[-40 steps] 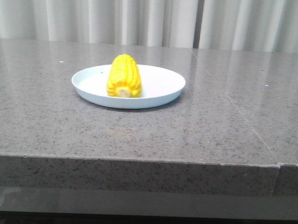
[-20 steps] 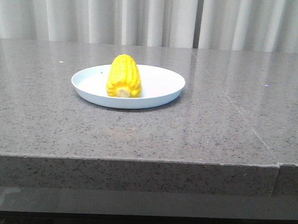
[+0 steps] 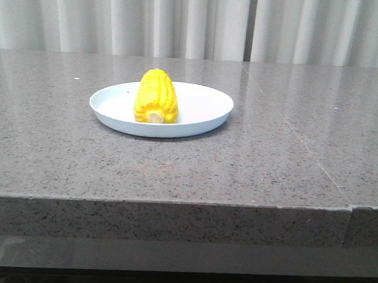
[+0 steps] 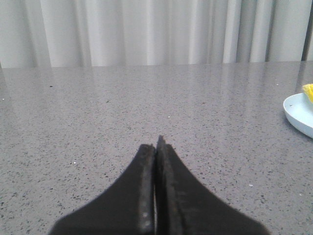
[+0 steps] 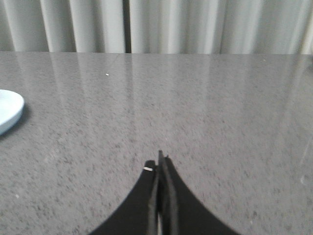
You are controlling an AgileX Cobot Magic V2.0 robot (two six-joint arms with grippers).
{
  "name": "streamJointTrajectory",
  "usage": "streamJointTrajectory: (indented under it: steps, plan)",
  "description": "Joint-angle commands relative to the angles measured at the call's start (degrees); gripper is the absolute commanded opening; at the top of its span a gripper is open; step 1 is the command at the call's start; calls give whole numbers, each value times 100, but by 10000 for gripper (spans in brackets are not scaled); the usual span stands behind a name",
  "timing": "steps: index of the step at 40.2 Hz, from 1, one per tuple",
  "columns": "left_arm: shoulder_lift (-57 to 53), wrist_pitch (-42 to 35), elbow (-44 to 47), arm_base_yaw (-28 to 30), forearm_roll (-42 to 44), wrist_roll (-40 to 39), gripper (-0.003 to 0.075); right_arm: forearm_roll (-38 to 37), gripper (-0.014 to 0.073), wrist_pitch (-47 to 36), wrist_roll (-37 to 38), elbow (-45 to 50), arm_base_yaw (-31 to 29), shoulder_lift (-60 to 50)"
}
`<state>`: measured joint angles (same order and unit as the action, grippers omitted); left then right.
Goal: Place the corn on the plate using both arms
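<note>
Behind the bench (image 3: 174, 172) we see pale pleated curtains (image 3: 182, 21) across the full width of the room. The bench is grey speckled stone, polished enough to mirror the curtains; a seam (image 3: 303, 144) runs through its right part toward the front edge.

On the bench, left of centre in the front view, sits the plate (image 3: 203, 107), round, shallow and pale blue. The corn (image 3: 156, 97) lies on the plate, near its middle, with the pale stalk end facing the camera. It rests wholly inside the rim.

We see no arm in the front view. The wrist views alone show the tools. The left tool (image 4: 156, 147) is clenched on nothing, its two dark fingers pressed together above bare bench. That view catches the plate rim and a sliver of corn at its edge. The right tool (image 5: 160, 161) is likewise clenched and empty; its view shows only a slice of plate rim and no corn. Both tools stand well apart from the plate.
</note>
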<state>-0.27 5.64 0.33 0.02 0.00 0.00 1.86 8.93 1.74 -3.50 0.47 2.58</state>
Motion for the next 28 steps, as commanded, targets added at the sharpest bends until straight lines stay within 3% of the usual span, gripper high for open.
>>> streamJointTrajectory:
  steps: [1,28]
  plan:
    - [-111,-443,10,4,-53,0,-20,123,-122,-517,-79,194,-165,-212]
    - [-101,-443,10,4,-53,0,-20,235,-122,-272,-79,411,-274,-387]
